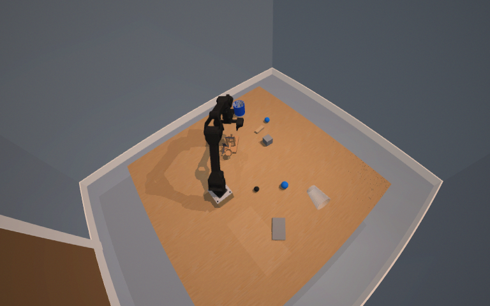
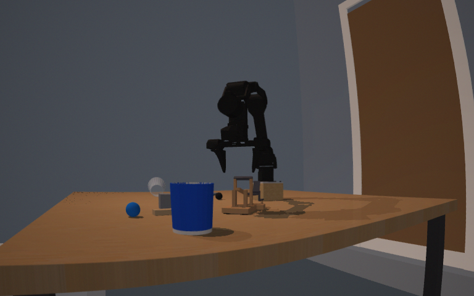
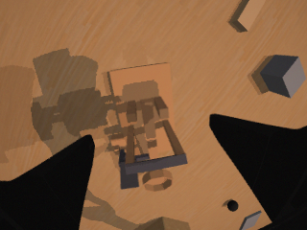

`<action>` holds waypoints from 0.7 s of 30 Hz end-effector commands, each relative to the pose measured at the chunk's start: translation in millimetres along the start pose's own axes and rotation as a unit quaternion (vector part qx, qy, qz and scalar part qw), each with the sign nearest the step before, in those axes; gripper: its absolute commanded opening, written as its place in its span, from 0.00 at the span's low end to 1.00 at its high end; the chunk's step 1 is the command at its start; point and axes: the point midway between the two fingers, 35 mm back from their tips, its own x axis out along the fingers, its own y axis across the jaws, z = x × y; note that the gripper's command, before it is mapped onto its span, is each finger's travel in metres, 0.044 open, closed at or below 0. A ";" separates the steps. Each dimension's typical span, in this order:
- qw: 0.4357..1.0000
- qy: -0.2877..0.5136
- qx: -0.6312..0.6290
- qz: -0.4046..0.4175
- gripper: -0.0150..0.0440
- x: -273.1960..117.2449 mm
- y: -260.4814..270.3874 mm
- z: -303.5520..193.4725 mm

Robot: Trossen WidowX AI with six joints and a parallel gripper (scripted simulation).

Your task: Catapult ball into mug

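Observation:
My gripper [image 2: 238,171] [image 3: 153,130] is open and empty, pointing down above the wooden catapult [image 1: 234,146] [image 2: 237,210] [image 3: 155,164]. The fingertips are clear of it, one on each side in the wrist view. The catapult stands upright on the table, and its ring-shaped cup [image 3: 157,181] looks empty. The blue mug [image 1: 238,109] [image 2: 191,207] stands upright near the table edge beyond the catapult. A blue ball [image 1: 267,119] [image 2: 133,209] lies right of the mug in the top view. Another blue ball [image 1: 284,185] and a black ball [image 1: 256,189] [image 2: 218,196] [image 3: 232,205] lie nearer the arm's base.
A grey block [image 1: 267,140] [image 2: 164,201] [image 3: 293,79] and a small wooden strip [image 1: 259,129] [image 2: 161,211] [image 3: 250,15] lie right of the catapult in the top view. A ribbed whitish cup [image 1: 318,197] [image 2: 156,185] lies on its side. A grey slab [image 1: 278,228] lies flat.

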 end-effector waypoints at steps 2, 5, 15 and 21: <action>1.000 0.000 0.000 0.000 1.00 0.0 0.0 0.0; 1.000 0.000 0.000 0.000 1.00 -2.3 0.1 -0.8; 1.000 0.000 0.001 -0.001 1.00 36.9 0.3 -3.6; 1.000 0.000 0.001 -0.001 1.00 42.1 0.2 -3.2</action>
